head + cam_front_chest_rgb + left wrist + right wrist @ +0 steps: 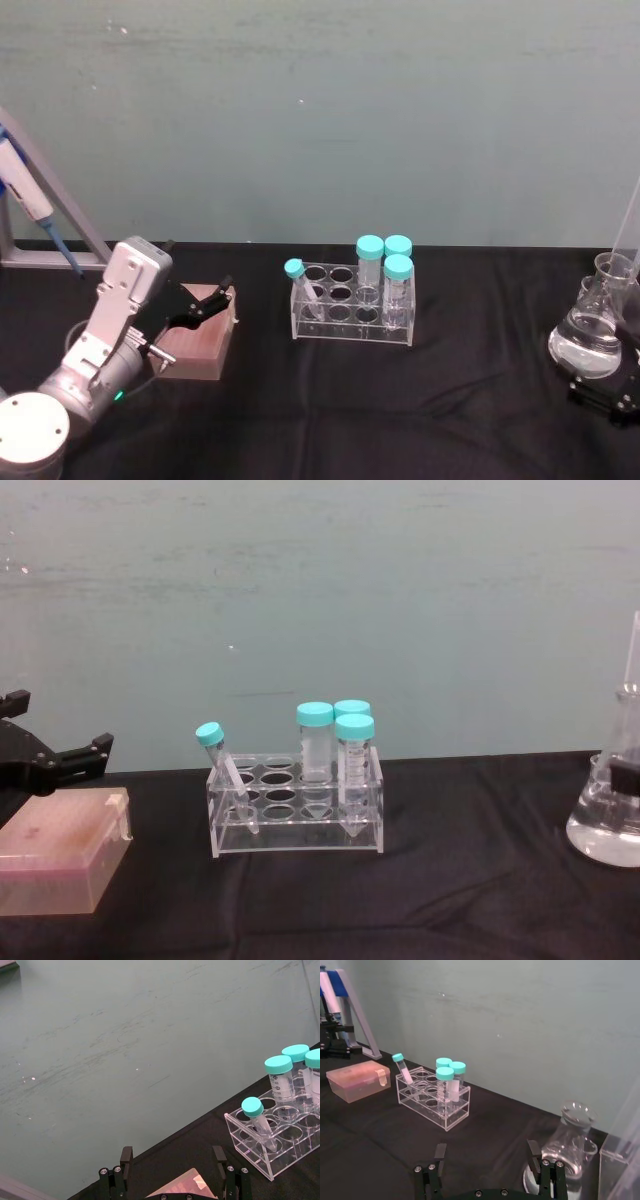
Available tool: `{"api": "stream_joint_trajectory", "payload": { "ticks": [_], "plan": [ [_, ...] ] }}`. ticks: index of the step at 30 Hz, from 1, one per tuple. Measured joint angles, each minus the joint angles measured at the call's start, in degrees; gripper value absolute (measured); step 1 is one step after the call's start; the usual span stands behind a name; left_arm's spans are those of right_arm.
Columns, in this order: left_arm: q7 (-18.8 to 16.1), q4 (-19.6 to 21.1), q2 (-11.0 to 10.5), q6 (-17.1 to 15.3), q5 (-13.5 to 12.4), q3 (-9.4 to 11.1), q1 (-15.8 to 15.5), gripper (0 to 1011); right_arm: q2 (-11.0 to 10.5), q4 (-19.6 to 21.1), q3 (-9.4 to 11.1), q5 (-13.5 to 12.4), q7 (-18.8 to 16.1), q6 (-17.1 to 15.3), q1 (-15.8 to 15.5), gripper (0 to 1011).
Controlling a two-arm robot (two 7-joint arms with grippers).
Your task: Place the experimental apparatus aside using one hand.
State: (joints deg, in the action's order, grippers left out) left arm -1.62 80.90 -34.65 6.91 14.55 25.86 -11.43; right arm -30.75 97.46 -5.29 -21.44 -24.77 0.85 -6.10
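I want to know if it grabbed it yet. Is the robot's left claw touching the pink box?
Apart. In the chest view the open left gripper hangs above the pink box, with dark tablecloth showing between its fingers and the lid.

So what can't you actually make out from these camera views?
- Flask: in the head view the right gripper covers its base, so contact is unclear.
- Tall acrylic stand: cut off by the picture edge in the right wrist view; its contents can't be seen.
- Pink box: lid shut, contents hidden.
- Left gripper: over the box; how far above it is unclear.
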Motion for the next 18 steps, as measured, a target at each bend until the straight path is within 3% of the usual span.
{"api": "stream_joint_trajectory", "payload": {
  "ticks": [18],
  "plan": [
    [0.0,0.0,0.0,0.0,0.0,0.0,0.0,1000,-0.26,0.23,0.26,-0.46,0.82,-0.07,-0.81,1000]
  ]
}}
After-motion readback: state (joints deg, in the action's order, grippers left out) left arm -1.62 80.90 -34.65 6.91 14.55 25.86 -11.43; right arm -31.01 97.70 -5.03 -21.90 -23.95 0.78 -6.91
